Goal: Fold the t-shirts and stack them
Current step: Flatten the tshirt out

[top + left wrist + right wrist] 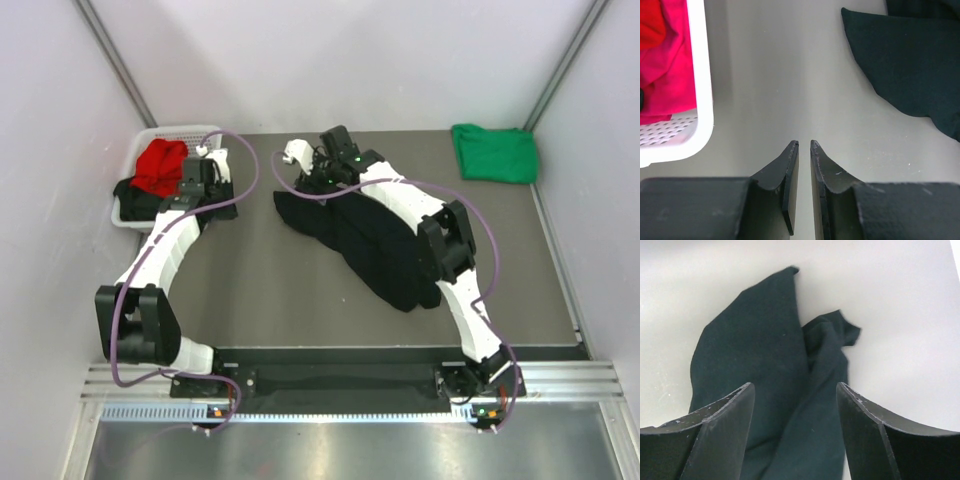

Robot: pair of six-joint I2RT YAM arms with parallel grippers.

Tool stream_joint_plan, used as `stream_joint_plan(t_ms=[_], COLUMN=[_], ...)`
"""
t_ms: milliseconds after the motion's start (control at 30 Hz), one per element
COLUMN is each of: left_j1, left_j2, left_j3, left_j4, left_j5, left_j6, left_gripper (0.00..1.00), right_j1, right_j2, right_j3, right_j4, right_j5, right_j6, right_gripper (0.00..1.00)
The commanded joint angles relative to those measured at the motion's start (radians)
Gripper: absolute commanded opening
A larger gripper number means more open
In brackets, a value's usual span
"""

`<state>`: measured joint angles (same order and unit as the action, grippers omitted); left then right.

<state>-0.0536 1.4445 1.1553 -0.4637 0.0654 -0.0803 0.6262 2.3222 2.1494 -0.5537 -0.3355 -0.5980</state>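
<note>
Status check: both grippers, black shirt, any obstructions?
Left gripper nearly shut, empty, beside basket. Right gripper open over black t-shirt, not gripping. Shirt crumpled, unfolded. Nothing blocking it.

walls (340,60): plain white panels, grey metal posts in the far corners | table (260,290): matte grey-brown top; ridged aluminium rail (340,385) along near edge | light: even, soft
</note>
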Motion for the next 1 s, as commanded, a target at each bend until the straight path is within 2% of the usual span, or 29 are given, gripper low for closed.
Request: stream_joint_plan(t_ms=[0,133,233,267,333,367,433,467,733,967], left_j1=[0.011,0.012,0.012,0.014,0.014,0.014,0.014,0.014,0.014,0.015], left_j2=[-0.027,-0.016,-0.007,-0.001,0.002,0.008,0.010,0.013,0.013,0.020], left_j3=[-0.005,0.001,0.006,0.006,0.014,0.014,0.021,0.023,0.026,0.038], left_j4=[0.042,0.048,0.051,0.054,0.054,0.056,0.056,0.054,0.074,0.094], left_j5=[0.020,0.033,0.037,0.039,0.042,0.045,0.047,0.047,0.047,0.043], left_j6=[-0.015,-0.019,-0.021,-0.022,-0.024,-0.024,-0.026,-0.026,-0.029,-0.041], left_gripper=[0.21,0.21,0.21,0.22,0.22,0.22,0.22,0.22,0.22,0.21], right_j1=[0.018,0.018,0.018,0.020,0.018,0.018,0.017,0.015,0.020,0.046], right_j2=[0.045,0.054,0.054,0.055,0.057,0.057,0.046,0.037,-0.226,-0.374], right_j3=[0.049,0.044,0.035,0.032,0.032,0.030,0.030,0.027,0.015,0.049], right_j4=[0.028,0.028,0.037,0.038,0.047,0.054,0.060,0.066,0.202,0.265], right_j5=[0.010,0.026,0.038,0.041,0.067,0.075,0.087,0.092,0.099,0.107], right_j6=[0.006,0.001,-0.002,-0.002,0.004,0.007,0.006,0.006,-0.062,-0.166], right_gripper=[0.66,0.61,0.46,0.37,0.32,0.22,0.10,0.00,0.00,0.00])
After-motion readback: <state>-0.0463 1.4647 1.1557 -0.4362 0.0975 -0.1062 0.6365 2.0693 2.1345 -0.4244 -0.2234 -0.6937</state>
